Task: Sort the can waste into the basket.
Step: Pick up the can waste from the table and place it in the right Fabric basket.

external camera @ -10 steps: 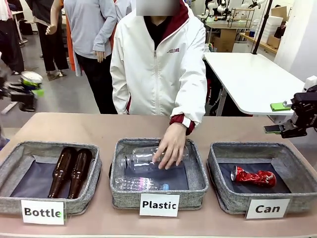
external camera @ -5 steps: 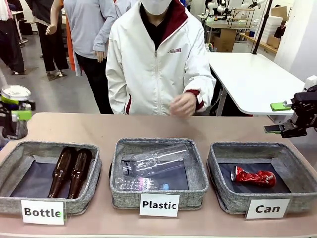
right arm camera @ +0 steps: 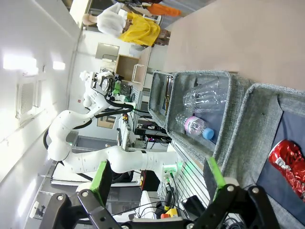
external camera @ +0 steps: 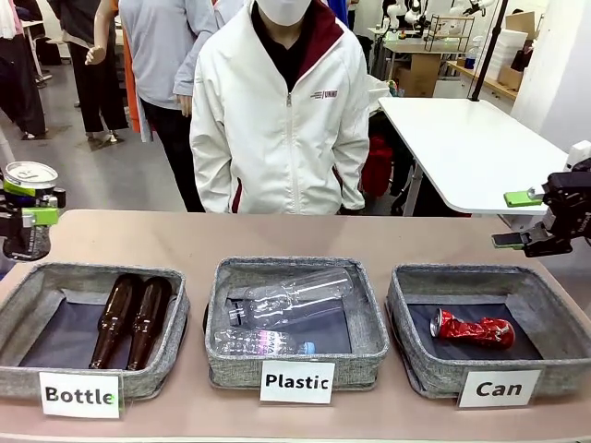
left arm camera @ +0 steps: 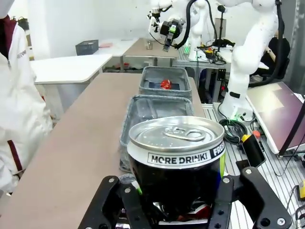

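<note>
**Black can held at far left, red can in "Can" basket**

At the table's left edge, above the outer end of the "Bottle" basket: left gripper clamped on the black can, green pads pressed against its sides. Can upright, silver top with pull tab uppermost, pale band reading "MORE DRINK!" legible in the left wrist view. Held clear of the tabletop, well apart from the "Can" basket.

At the right edge, above the far right corner of the "Can" basket: right gripper with fingers spread wide, nothing between them; same spread seen in the right wrist view.

Inside the "Can" basket: crushed red can lying on its side on the dark base, toward the middle.

Middle position: "Plastic" basket holding two clear plastic bottles, lying down. "Bottle" basket holding two brown glass bottles, side by side and touching.

Far side of table: person in white jacket standing upright, hands out of sight.
</note>
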